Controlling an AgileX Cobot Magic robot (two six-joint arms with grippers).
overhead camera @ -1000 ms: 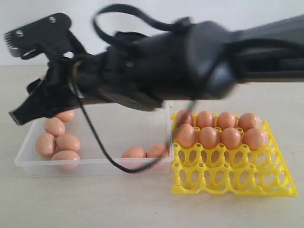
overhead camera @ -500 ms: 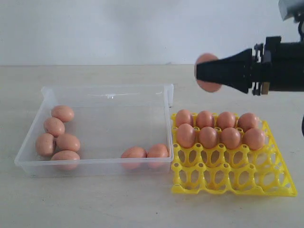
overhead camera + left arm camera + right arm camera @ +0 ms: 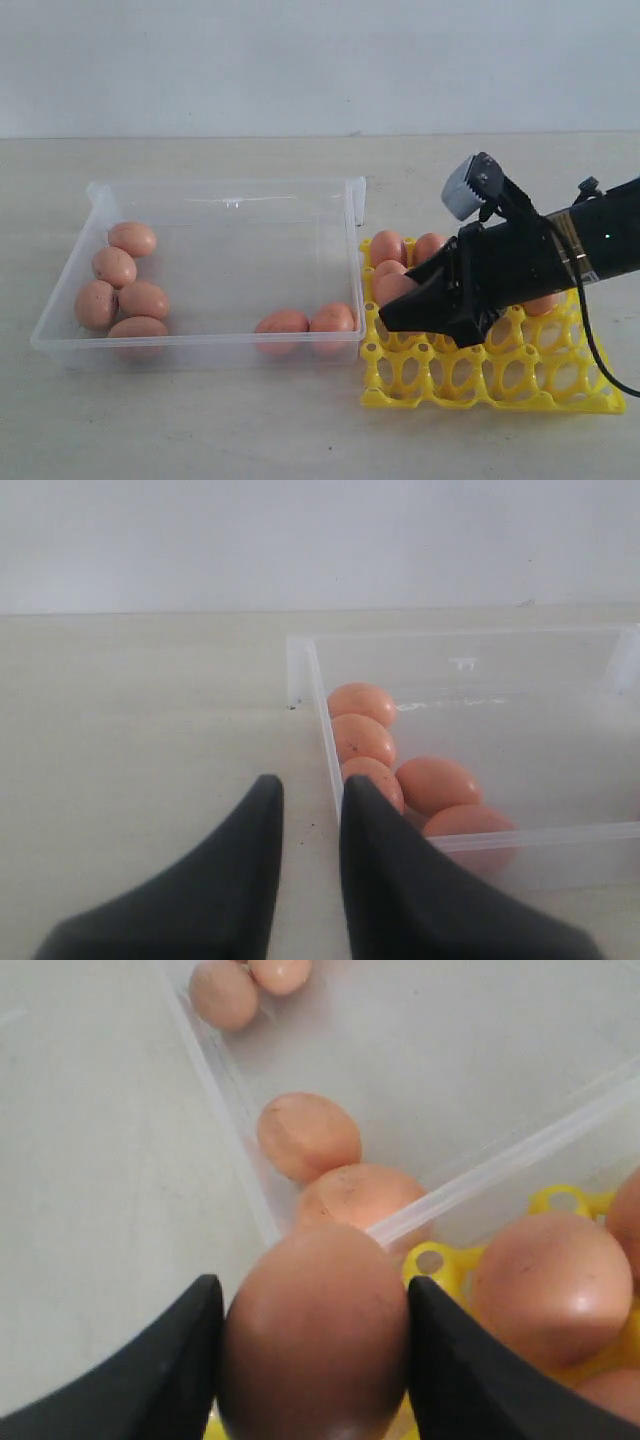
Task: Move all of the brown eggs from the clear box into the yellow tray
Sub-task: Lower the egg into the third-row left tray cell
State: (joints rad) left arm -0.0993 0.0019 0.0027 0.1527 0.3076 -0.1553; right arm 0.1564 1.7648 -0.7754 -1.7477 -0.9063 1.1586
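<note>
Half a second ago the right tool (image 3: 405, 303) hung high above the yellow tray (image 3: 500, 395) with its egg. Now it is down low over the cups at the tray's box-side edge, and its arm (image 3: 560, 250) lies across the tray. Its fingers stand fairly wide apart, pressed on either flank of one brown egg (image 3: 315, 1345), which fills the gap between them. We cannot tell whether the egg touches a cup.

The left tool (image 3: 310, 785) holds nothing. Its fingers show a narrow empty gap over the tabletop (image 3: 130, 730), past the end of the clear box (image 3: 225, 186) farthest from the tray.

The box lies just beside the tray. We count seven brown eggs (image 3: 143, 299) in it, as before: five bunched at the end away from the tray and two (image 3: 282, 322) against the wall near the tray. Eight eggs stood in the tray earlier; the arm now hides most, and we make out only a few (image 3: 388, 247).
</note>
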